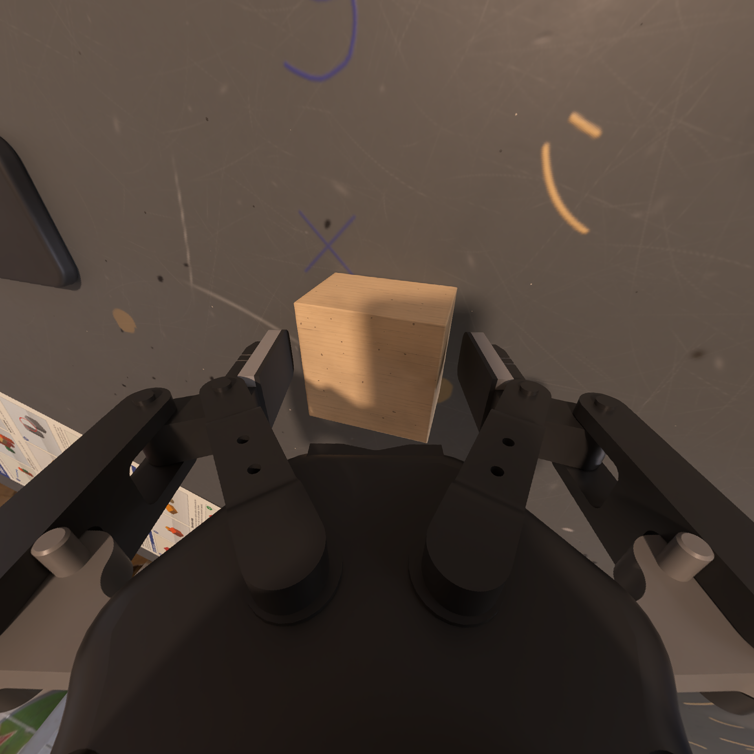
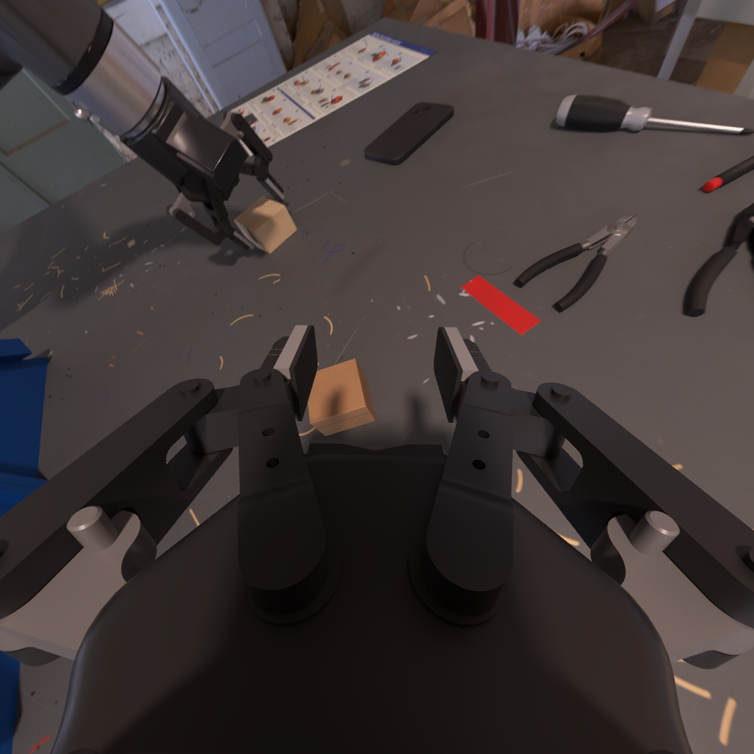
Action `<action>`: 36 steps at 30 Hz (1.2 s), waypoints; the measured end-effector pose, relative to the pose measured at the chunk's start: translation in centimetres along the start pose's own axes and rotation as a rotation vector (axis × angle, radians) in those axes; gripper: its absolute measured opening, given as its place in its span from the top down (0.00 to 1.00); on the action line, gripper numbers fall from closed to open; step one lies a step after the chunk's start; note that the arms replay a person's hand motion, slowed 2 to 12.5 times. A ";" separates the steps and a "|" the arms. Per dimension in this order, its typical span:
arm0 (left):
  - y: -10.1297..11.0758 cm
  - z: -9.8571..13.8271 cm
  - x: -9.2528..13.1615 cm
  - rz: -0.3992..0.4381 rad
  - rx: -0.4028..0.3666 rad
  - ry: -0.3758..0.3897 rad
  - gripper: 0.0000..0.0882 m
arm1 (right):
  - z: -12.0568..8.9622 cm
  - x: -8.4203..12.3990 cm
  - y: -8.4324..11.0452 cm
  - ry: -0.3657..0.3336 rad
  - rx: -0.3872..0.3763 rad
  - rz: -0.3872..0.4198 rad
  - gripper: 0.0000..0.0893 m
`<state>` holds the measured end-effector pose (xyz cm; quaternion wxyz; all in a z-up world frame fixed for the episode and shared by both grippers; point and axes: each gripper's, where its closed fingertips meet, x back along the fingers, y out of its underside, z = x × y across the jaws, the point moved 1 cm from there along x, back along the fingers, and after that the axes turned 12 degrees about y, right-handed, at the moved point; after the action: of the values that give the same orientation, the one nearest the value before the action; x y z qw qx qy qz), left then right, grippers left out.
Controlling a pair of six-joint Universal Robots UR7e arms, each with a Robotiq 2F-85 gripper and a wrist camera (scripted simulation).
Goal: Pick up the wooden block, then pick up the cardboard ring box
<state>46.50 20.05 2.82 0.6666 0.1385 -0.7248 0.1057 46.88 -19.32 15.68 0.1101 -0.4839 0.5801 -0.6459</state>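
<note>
The grey counter (image 2: 408,228) bears the block (image 1: 373,355), framed by the left tool (image 1: 375,359), whose jaws stand apart, seemingly not yet touching, ready to clamp. The right tool (image 2: 375,367) hangs spread above the ring box (image 2: 340,398), which sits left of centre.

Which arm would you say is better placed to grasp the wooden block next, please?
Left. The left claw is open with the wooden block between its fingers. The right claw is open near the cardboard box, far from the block.
</note>
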 end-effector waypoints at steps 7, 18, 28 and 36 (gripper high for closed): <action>0.5 -0.2 -0.4 -0.038 0.005 -0.008 0.24 | -1.9 -2.0 1.9 -0.058 0.116 -0.102 0.23; 0.5 -0.1 -0.5 -0.038 -0.003 0.000 0.29 | -5.0 -5.5 4.3 -0.100 0.299 -0.211 0.04; 0.5 -0.1 -0.4 -0.045 -0.012 -0.006 0.29 | -6.6 -7.8 5.8 -0.125 0.333 -0.278 0.04; 0.5 -0.1 0.3 -0.023 -0.016 -0.017 0.29 | -6.6 -8.5 7.2 -0.089 0.370 -0.343 0.04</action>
<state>46.36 20.52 3.13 0.6627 0.1423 -0.7296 0.0907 43.20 -11.24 6.22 0.1110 -0.5750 0.3562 -0.7281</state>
